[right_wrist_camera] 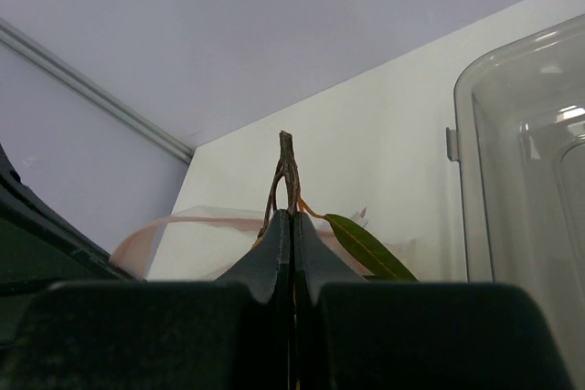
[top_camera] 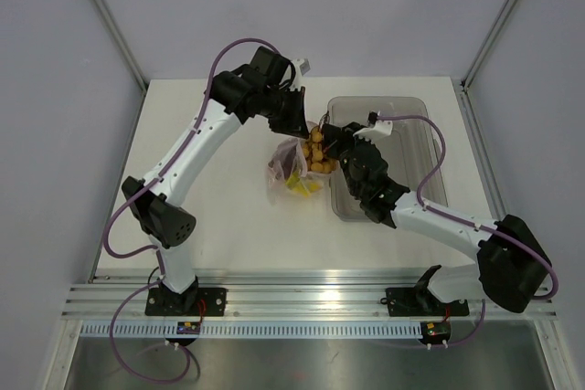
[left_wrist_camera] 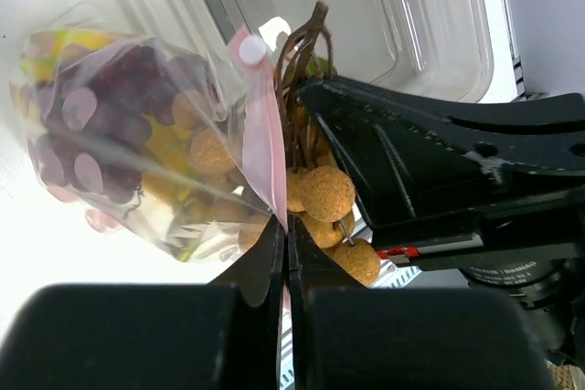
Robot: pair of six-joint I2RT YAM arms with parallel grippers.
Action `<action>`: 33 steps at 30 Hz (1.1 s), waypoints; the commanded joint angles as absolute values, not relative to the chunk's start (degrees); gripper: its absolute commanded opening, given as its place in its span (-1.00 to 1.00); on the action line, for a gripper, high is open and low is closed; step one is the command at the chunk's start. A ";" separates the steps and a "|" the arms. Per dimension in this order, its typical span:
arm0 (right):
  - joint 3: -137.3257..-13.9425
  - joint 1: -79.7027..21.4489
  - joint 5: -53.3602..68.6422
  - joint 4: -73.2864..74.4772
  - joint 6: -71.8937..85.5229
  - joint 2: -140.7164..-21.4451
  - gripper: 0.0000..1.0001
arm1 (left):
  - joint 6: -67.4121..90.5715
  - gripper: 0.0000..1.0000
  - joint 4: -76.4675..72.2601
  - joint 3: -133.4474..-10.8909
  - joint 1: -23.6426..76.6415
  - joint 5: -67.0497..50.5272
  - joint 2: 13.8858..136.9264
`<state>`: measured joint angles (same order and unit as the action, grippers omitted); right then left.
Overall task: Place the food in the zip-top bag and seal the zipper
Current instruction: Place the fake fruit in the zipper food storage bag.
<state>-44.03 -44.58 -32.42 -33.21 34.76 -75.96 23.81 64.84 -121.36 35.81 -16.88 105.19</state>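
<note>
The clear dotted zip-top bag (top_camera: 285,173) hangs from my left gripper above mid-table, holding dark red grapes (left_wrist_camera: 128,89) and yellow bananas (left_wrist_camera: 66,43). My left gripper (left_wrist_camera: 287,226) is shut on the bag's pink zipper (left_wrist_camera: 263,143) at the mouth edge, and shows from above as the left gripper (top_camera: 300,134). The cluster of tan-orange round fruits (left_wrist_camera: 327,194) hangs at the bag's mouth, partly outside it. My right gripper (right_wrist_camera: 292,216) is shut on the cluster's brown stem (right_wrist_camera: 287,166), with a green leaf (right_wrist_camera: 366,246) beside it. From above, the right gripper (top_camera: 332,143) sits just right of the fruits (top_camera: 317,154).
A rigid clear rectangular tray (top_camera: 411,125) stands right of the bag, under the right arm. The two grippers are close together over the bag's mouth. White tabletop (top_camera: 210,134) extends to the left, and enclosure walls rise behind.
</note>
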 commanded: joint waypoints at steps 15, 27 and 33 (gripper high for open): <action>-54.94 -46.84 -48.42 -26.80 34.28 -80.59 -1.00 | 24.52 -1.00 59.85 -121.20 35.68 -23.29 102.92; -50.63 -50.89 -50.80 -34.45 26.54 -84.64 -1.00 | 24.87 -1.00 59.06 -120.32 35.51 -23.82 103.01; -49.13 -50.80 -51.24 -34.02 26.98 -83.85 -1.00 | 25.58 -1.00 58.10 -119.36 34.81 -24.61 102.57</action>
